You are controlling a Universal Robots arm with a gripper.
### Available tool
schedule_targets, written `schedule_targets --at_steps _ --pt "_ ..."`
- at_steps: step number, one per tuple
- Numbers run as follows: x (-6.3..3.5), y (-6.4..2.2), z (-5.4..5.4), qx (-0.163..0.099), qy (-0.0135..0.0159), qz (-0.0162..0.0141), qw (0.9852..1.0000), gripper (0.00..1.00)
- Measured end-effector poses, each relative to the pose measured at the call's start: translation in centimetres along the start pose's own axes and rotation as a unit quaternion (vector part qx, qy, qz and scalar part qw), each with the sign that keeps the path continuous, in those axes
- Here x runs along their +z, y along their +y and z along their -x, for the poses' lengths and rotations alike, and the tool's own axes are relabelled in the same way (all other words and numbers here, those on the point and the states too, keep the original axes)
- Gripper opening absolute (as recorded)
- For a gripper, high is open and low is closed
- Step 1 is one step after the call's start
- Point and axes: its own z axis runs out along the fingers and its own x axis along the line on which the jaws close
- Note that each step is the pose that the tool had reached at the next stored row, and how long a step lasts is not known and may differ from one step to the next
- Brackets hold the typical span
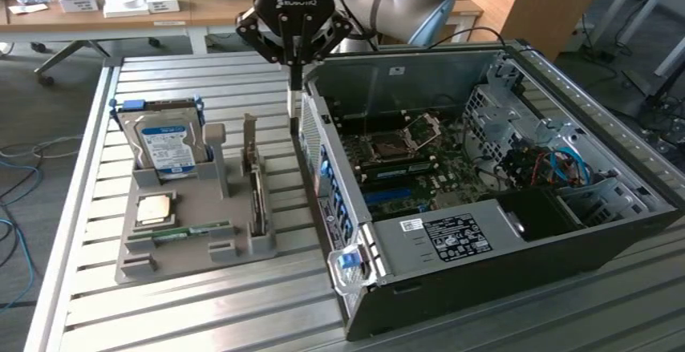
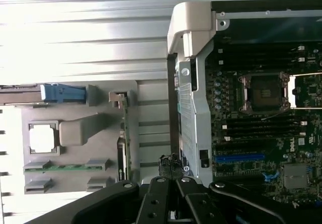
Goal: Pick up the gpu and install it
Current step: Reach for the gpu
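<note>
The gpu [image 1: 255, 188], a thin green board with a pale metal bracket, stands on edge in a slot of the grey moulded tray [image 1: 139, 268]. The tray also holds a labelled silver hard drive [image 1: 169, 139], a square processor [image 1: 156, 208] and a memory stick [image 1: 182, 233]. The black gripper [image 1: 293, 103] hangs empty, fingers pressed together, between the tray and the open computer case [image 1: 450, 288]. Both sit on a ribbed aluminium table [image 1: 192, 320].

1 GPU [image 1: 257, 192], 1 HDD [image 1: 166, 139], 1 PC [image 1: 503, 284]

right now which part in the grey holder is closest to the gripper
The graphics card, standing on edge along the holder side facing the computer case. The hard drive, processor chip and memory stick sit farther from the gripper.
</note>
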Motion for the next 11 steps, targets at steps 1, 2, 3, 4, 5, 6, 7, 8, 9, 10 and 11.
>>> schedule_targets --at_steps 1,2,3,4,5,6,7,8,9,10,11 --pt "-0.01 -0.02 -0.2 0.000 0.0000 0.0000 1.0000 0.11" --pt "-0.01 -0.03 -0.5 0.000 0.0000 0.0000 1.0000 0.11" --pt "-0.02 -0.05 -0.7 0.000 0.0000 0.0000 1.0000 0.11" --pt "-0.03 -0.07 -0.9 0.000 0.0000 0.0000 1.0000 0.11" --pt "-0.03 -0.08 -1.2 0.000 0.0000 0.0000 1.0000 0.11" --pt "-0.04 -0.10 -1.4 0.000 0.0000 0.0000 1.0000 0.11" --pt "-0.04 -0.12 -1.6 0.000 0.0000 0.0000 1.0000 0.11" --pt "-0.05 -0.14 -1.8 0.000 0.0000 0.0000 1.0000 0.11" --pt "-0.06 -0.15 -2.1 0.000 0.0000 0.0000 1.0000 0.11" --pt "-0.06 -0.17 -2.3 0.000 0.0000 0.0000 1.0000 0.11" --pt "-0.07 -0.19 -2.6 0.000 0.0000 0.0000 1.0000 0.11"
